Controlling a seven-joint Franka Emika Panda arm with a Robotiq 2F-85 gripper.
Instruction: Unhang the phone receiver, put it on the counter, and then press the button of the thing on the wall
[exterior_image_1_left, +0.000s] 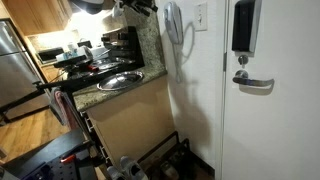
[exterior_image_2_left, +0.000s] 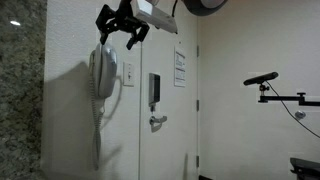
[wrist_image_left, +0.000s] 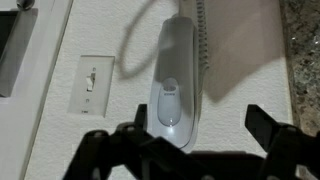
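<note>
The pale grey-white phone receiver (wrist_image_left: 175, 80) hangs upright on the white wall, its white cord (wrist_image_left: 207, 40) running along its side. It shows in both exterior views (exterior_image_1_left: 172, 25) (exterior_image_2_left: 103, 72). My gripper (wrist_image_left: 197, 135) is open, its dark fingers (wrist_image_left: 262, 125) spread either side of the receiver's near end and off the wall, with nothing held. In an exterior view the gripper (exterior_image_2_left: 122, 25) hovers just above the receiver. A white light switch (wrist_image_left: 92, 85) sits beside the phone. The dark speckled counter (exterior_image_1_left: 100, 97) lies below and to the side.
A metal tray (exterior_image_1_left: 118, 82) and dark kitchen items (exterior_image_1_left: 105, 55) crowd the counter. The speckled upstand (exterior_image_1_left: 150, 45) meets the wall by the phone. A white door with a dark lock box (exterior_image_1_left: 243, 25) and lever handle (exterior_image_1_left: 255, 83) stands past the switch. A posted sign (exterior_image_2_left: 180, 68) hangs beyond.
</note>
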